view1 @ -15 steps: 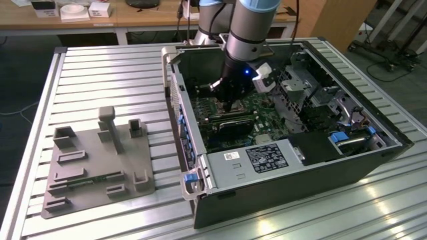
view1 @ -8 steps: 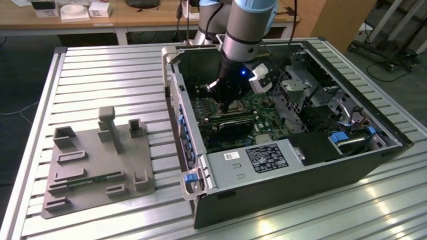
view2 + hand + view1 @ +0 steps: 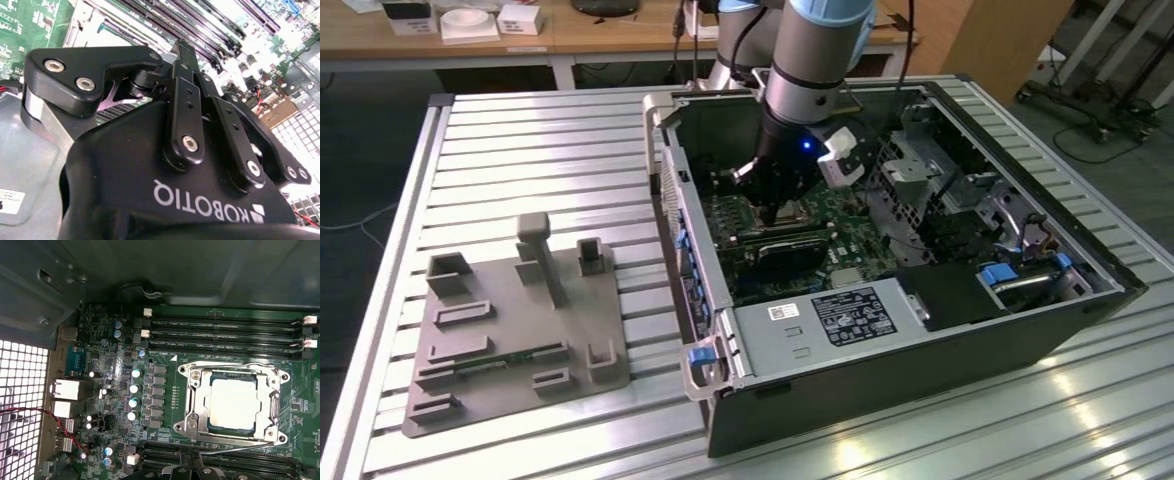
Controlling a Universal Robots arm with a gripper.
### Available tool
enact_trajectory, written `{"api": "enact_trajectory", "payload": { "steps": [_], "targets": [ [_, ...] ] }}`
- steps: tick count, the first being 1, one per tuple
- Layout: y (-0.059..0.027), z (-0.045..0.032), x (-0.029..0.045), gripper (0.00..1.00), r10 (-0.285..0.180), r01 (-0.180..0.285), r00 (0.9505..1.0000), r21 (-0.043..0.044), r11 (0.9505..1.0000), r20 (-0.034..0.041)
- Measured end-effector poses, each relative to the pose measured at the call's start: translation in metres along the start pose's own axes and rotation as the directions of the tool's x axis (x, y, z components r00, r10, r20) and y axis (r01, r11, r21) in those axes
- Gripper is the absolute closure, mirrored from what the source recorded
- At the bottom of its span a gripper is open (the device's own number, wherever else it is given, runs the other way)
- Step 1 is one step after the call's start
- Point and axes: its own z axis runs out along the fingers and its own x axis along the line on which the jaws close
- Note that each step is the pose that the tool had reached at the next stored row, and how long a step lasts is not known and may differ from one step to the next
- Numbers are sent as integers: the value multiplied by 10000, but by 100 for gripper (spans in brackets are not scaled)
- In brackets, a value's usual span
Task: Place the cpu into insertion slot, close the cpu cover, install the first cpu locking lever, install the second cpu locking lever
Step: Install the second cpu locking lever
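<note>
Closest to us in the second wrist view is the gripper (image 3: 182, 47), its black linkages folded in so that the fingers meet at a narrow tip with nothing between them: clenched on empty air, right over the long memory slots (image 3: 200, 25) of the green motherboard (image 3: 22, 25). In the first wrist view we see the fingertips (image 3: 192, 474) at the picture's edge, just beside the socket. Beyond them the cpu (image 3: 234, 403) lies flat in the insertion slot (image 3: 252, 379), its pale metal top showing through the window of the cpu cover (image 3: 197, 402), which lies folded down over it. A thin locking lever (image 3: 235, 363) runs along the side of the socket towards the memory slots, and a second lever (image 3: 225, 451) runs along the opposite side; whether either is latched, we cannot tell. Farther back, in the exterior view, we see the arm (image 3: 807, 70) reaching down into the open computer case (image 3: 907, 350), which lies on a slatted metal table (image 3: 534, 150), with a grey fixture plate (image 3: 507, 330) on the exterior view's left.
</note>
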Motion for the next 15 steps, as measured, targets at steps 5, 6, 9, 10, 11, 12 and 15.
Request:
{"api": "enact_trajectory", "payload": {
  "steps": [5, 6, 9, 10, 11, 12, 15],
  "targets": [
    [1, 14, 23, 89, 0, 0, 10000, 0, 10000, -6],
    [2, 18, 27, 89, 0, 0, 10000, 1, 10000, -10],
    [2, 30, 31, 89, -1, 1, 10000, 0, 10000, -22],
    [1, 37, 31, 89, -1, 1, 10000, 0, 10000, -25],
    [1, 44, 31, 89, 0, 0, 10000, 0, 10000, -28],
    [0, 47, 31, 89, 1, -1, 10000, 1, 10000, -29],
    [1, 52, 31, 89, 0, 0, 10000, 0, 10000, -28]
  ]
}}
